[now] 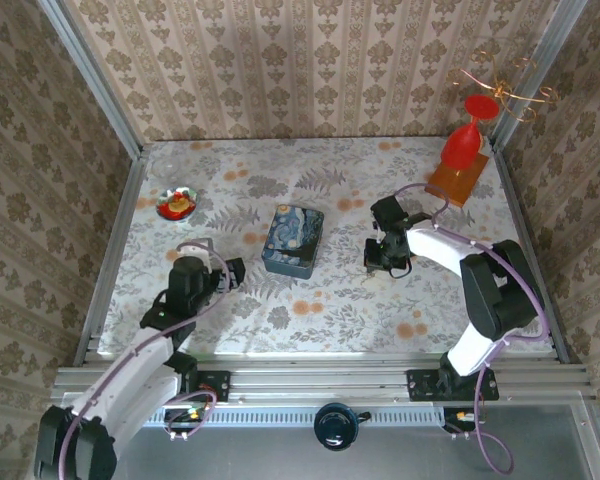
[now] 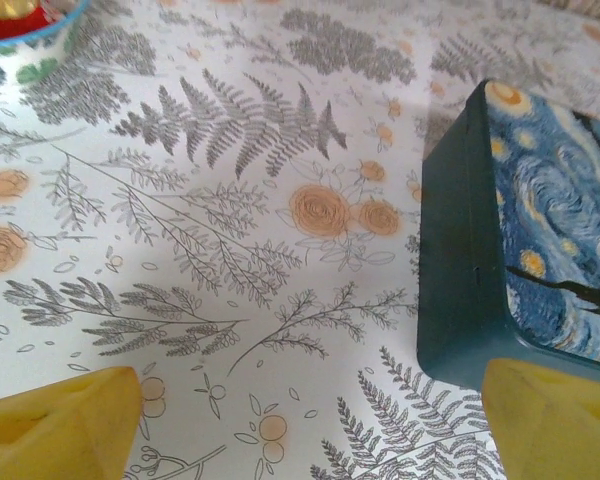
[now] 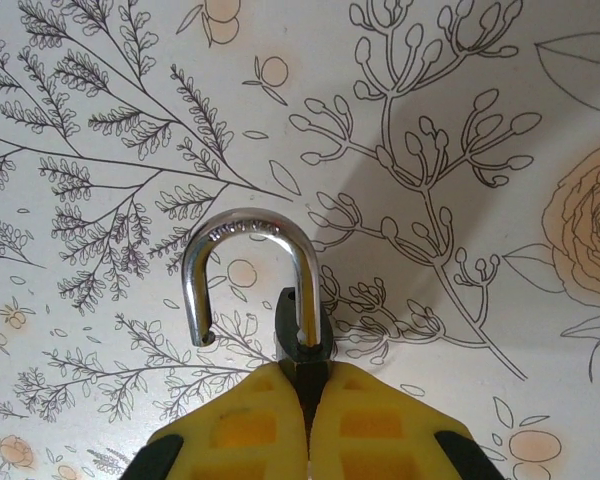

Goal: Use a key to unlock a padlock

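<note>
Bench (image 1: 330,310), printed with ferns and roses, carries the blue swirl-painted tin (image 1: 292,240) near its centre. At the tin's eight o'clock we see the left end effector (image 1: 230,270), its yellow fingers (image 2: 60,425) spread wide and holding nothing. At the tin's three o'clock the right end effector (image 3: 308,385) pinches the padlock (image 3: 302,320) by its dark body. The silvery shackle (image 3: 248,222) points to twelve o'clock in the wrist view, one leg hanging free.

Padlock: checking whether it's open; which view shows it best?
Right wrist: the padlock is close up in the shut right gripper, one shackle end free. From the top it is too small to tell; the left wrist camera faces the blue tin.
</note>
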Available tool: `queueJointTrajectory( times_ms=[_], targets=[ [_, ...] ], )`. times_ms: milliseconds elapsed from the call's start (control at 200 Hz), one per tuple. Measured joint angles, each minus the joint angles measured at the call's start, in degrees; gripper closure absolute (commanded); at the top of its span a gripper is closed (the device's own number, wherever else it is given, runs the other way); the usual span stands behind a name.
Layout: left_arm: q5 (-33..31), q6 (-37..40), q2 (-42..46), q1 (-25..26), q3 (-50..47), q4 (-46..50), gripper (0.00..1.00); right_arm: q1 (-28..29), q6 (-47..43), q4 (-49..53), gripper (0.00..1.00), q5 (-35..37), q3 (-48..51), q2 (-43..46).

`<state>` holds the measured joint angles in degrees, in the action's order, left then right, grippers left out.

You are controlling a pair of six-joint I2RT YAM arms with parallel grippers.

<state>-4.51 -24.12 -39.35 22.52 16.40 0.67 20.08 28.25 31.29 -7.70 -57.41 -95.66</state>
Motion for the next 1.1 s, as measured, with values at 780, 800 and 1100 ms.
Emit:
queueJointTrajectory(
  times_ms=[780,800,1100],
  targets=[
    [-8.94,2.47,1.95,-5.01,3.56,3.48,0.0,0.04,-4.17,10.91,0.0,7.21,-5.29,16.35],
    [-9.55,2.75,1.77,-4.98,3.74,3.04,0.0,0.04,-4.2,10.93,0.0,7.65,-5.49,17.51],
    [-18.4,10.88,-7.56,-5.64,4.85,-5.07,0.0,0.04,-8.85,0.48,0.0,15.02,-0.57,31.8]
  ],
)
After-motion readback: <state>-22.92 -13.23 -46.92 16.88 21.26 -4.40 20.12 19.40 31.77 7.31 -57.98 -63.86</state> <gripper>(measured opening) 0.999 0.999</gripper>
